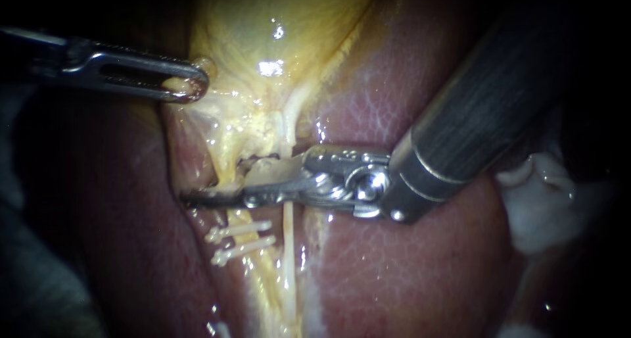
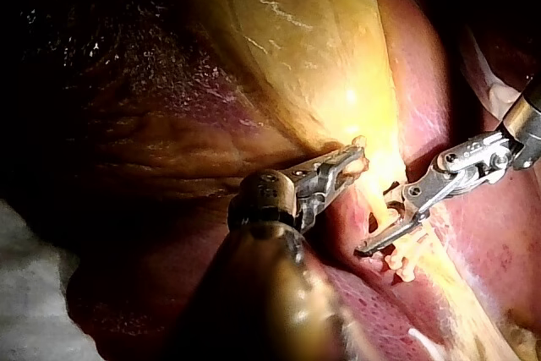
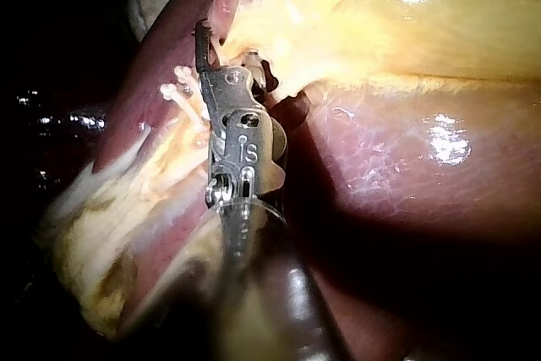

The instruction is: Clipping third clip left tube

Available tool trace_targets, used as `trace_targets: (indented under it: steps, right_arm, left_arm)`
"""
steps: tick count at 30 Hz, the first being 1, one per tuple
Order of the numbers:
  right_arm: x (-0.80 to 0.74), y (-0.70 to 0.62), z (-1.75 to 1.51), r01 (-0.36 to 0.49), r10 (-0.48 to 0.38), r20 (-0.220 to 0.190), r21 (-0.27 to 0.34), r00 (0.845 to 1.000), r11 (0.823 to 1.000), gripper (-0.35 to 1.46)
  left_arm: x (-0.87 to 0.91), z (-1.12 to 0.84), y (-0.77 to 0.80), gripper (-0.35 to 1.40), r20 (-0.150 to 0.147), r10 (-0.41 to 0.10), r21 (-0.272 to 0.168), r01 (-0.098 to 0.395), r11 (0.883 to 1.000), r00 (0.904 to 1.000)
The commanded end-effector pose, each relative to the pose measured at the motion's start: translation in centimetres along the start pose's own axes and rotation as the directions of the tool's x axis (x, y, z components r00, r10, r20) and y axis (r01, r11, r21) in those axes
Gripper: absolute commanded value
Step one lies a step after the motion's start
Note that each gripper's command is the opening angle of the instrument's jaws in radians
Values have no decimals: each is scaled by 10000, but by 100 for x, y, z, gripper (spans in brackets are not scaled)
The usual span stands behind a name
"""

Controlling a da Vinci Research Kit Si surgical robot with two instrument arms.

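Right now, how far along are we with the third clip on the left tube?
Done: two white clips already sit across the left tube. In hand: my left instrument grips the gallbladder at its edge, and my right instrument has its pincer open around the tube, between those clips and the gallbladder. Left: no third clip shows closed yet, so squeezing it shut and backing out likely remain.

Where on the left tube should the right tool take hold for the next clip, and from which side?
On the bare stretch of the left tube just above the two clips, from the right, jaws square across it. The tube runs straight toward the gallbladder, which the left tool holds; the right tool lies there, jaws open.
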Motion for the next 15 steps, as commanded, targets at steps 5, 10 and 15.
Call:
trace_targets:
  steps: [5, 10, 15]
  right_arm:
    - [0, 3, 0, 3, -2, -70, 77, 10000, 10000, 34]
    - [0, 9, -1, 9, -4, -296, 147, 9996, 9999, 46]
    - [-1, 15, -5, 15, -10, -290, 168, 9996, 9999, 49]
  left_arm:
    - [0, 0, 0, -35, 1, 2, -3, -2, 10000, 10000]
    - [0, 0, 0, -35, 2, 4, -5, -4, 10000, 10000]
    - [0, 0, 0, -35, 3, 4, -6, -4, 10000, 10000]
